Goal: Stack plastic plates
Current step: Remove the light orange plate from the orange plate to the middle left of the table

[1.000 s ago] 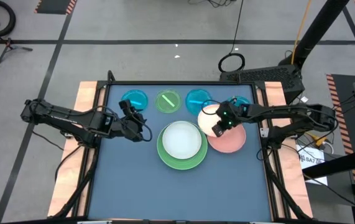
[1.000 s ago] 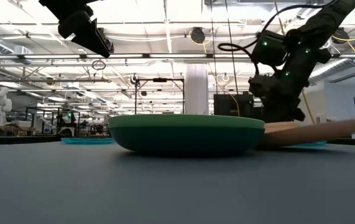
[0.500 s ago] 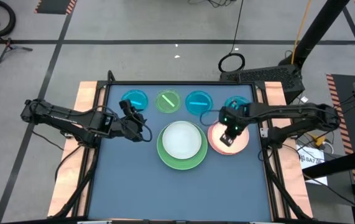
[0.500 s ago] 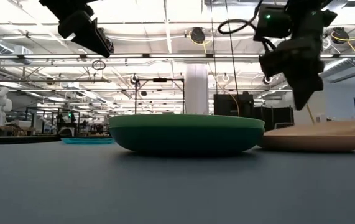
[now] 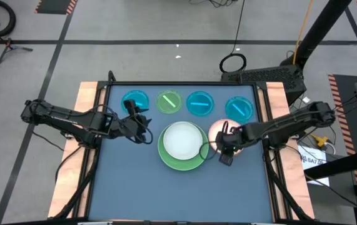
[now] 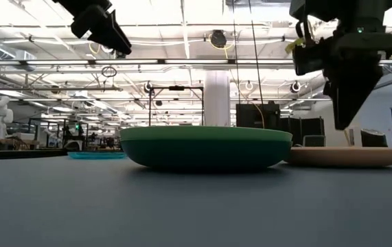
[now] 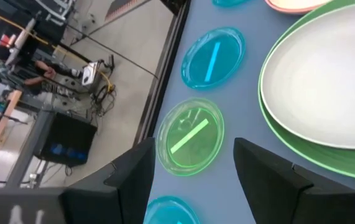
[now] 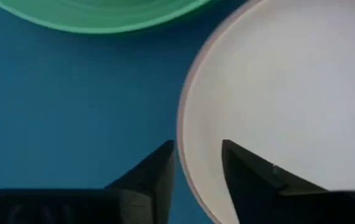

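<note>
We judge the job partly done: a pale plate sits in the light green plate mid-bench and a cream plate rests on the pink one, while four small translucent plates lie unstacked along the far edge. Our right gripper hangs with narrowly parted jaws straddling the cream plate's near rim; the left gripper waits empty, jaws wide, above bare table beside the lime plate.

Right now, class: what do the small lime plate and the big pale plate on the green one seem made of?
Lime plate: probably clear-tinted plastic; the table's blue shows through it. Pale plate: apparently opaque plastic with a smooth, soft sheen and no see-through. Green plate beneath looks likewise opaque.
</note>
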`<state>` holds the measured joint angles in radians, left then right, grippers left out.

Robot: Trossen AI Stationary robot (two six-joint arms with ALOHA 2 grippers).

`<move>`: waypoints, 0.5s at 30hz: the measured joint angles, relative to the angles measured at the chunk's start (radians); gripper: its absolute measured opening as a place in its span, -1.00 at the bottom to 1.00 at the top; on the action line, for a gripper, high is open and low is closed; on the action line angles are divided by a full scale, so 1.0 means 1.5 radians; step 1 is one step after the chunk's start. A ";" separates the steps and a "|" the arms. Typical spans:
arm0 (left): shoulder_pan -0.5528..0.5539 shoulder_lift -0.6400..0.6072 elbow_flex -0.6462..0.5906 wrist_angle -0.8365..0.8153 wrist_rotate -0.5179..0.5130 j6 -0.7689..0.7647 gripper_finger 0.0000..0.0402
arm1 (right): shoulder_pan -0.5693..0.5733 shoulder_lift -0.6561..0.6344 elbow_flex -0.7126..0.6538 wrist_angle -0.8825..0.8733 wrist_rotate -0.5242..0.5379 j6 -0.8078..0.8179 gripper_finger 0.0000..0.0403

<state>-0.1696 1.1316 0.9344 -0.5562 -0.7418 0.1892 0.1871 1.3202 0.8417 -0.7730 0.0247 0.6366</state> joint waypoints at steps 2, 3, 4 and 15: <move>0.000 0.000 0.000 0.005 0.001 0.002 0.11 | 0.013 0.030 0.000 0.008 0.022 0.010 -0.28; 0.000 0.000 0.000 0.005 0.002 0.002 0.11 | 0.017 0.043 0.000 0.009 0.035 0.011 -0.26; 0.000 0.000 0.000 0.005 0.004 0.002 0.11 | 0.020 0.056 0.000 0.009 0.043 0.009 -0.24; 0.000 0.000 0.000 0.004 0.023 -0.025 0.11 | 0.024 0.118 0.000 0.065 0.070 0.003 -0.87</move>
<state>-0.1699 1.1313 0.9344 -0.5504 -0.7072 0.1510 0.2236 1.4969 0.8421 -0.6755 0.1300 0.6416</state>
